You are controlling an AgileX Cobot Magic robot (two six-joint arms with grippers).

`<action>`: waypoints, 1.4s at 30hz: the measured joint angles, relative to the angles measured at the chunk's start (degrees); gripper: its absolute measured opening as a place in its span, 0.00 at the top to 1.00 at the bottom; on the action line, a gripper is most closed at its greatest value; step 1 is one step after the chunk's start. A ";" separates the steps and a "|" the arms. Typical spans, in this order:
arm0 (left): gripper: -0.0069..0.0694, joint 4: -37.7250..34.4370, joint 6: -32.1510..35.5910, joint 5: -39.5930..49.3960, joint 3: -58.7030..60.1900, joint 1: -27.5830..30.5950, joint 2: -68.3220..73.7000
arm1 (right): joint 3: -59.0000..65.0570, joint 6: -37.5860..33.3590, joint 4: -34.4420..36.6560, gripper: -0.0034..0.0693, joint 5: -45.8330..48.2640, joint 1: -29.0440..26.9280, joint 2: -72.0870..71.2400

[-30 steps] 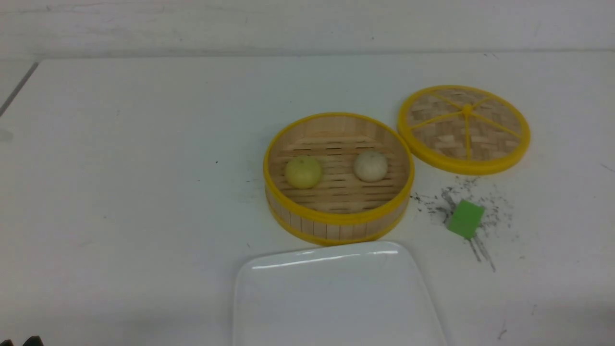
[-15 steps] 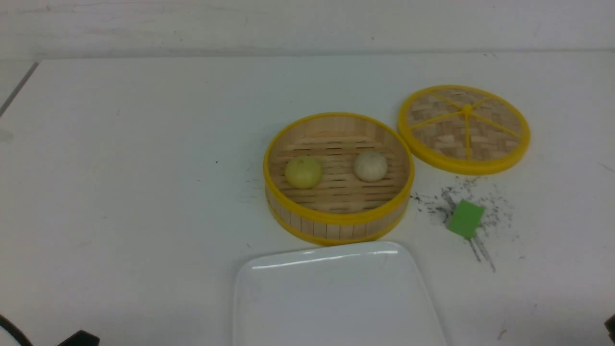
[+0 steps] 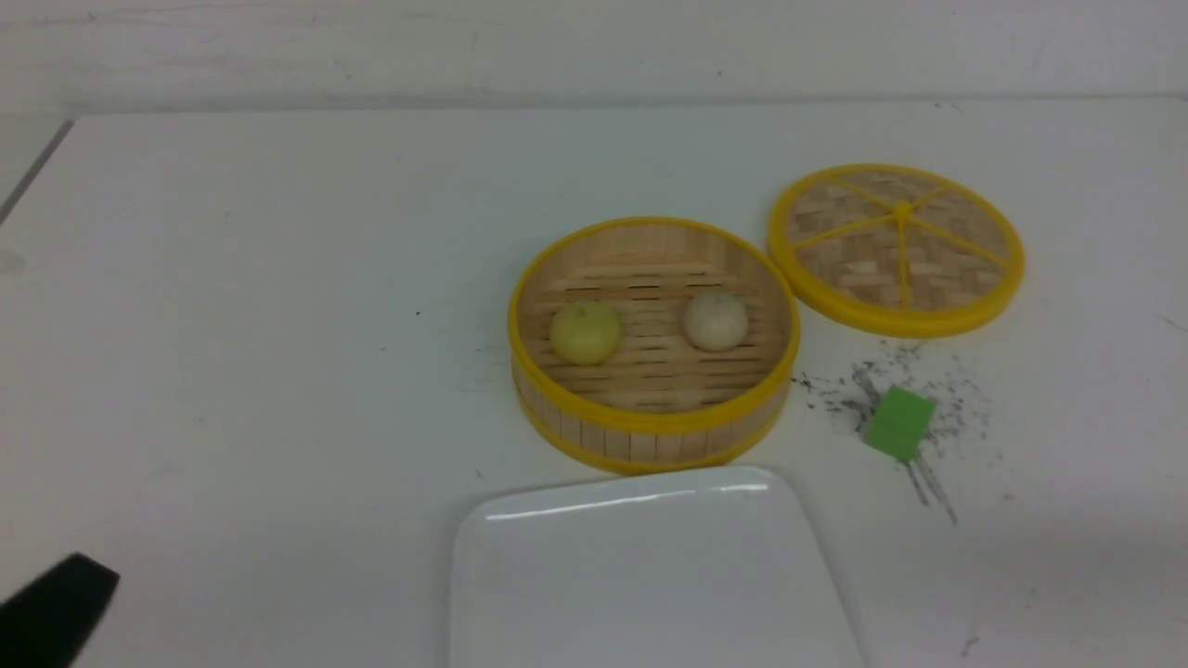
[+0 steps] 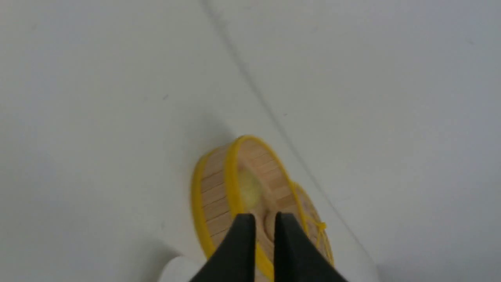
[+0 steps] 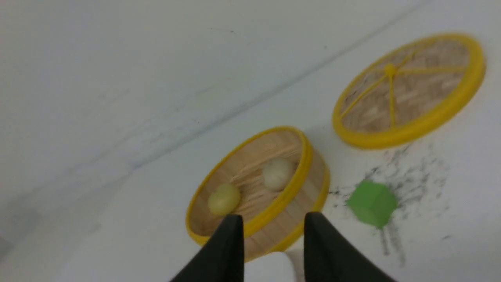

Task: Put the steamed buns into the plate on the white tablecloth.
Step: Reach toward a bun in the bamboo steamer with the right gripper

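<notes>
Steamed buns (image 3: 586,333) both sit inside the bamboo steamer (image 3: 650,436), yellow one left, beige one right, with its lid (image 3: 897,249) lying beside it. Plate (image 3: 650,594) lies on the white tablecloth (image 3: 232,371) just in front, robot side. Left hand (image 4: 264,218) has its fingers barely a slit apart, right hand (image 5: 274,220) is spread wider, both empty.

yellow bun (image 3: 585,332), beige bun (image 3: 716,321) in steamer (image 3: 650,423), perhaps pleated

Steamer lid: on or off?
Off. The lid lies flat on the tablecloth right of the steamer basket; the yellow bun and beige bun sit exposed inside.
</notes>
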 joint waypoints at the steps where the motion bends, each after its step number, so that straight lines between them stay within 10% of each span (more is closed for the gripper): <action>1: 0.83 0.00 0.38 0.00 -0.48 0.00 0.28 | -0.60 -0.01 -0.76 0.63 1.25 0.00 0.96; 9: 0.91 2.88 8.42 26.70 -9.76 -0.16 27.13 | -13.84 2.63 -19.11 0.97 32.25 0.00 27.95; 24: 0.89 0.82 24.09 27.68 -15.85 -0.16 55.79 | -27.93 -43.53 22.84 0.94 17.53 11.21 71.36; 33: 0.88 1.71 24.15 27.86 -15.89 -0.16 56.20 | -48.99 -35.84 11.72 0.84 13.45 15.76 88.55; 42: 0.85 2.61 24.15 27.97 -15.89 -0.16 56.20 | -69.22 -21.26 -9.39 0.46 12.34 15.76 106.52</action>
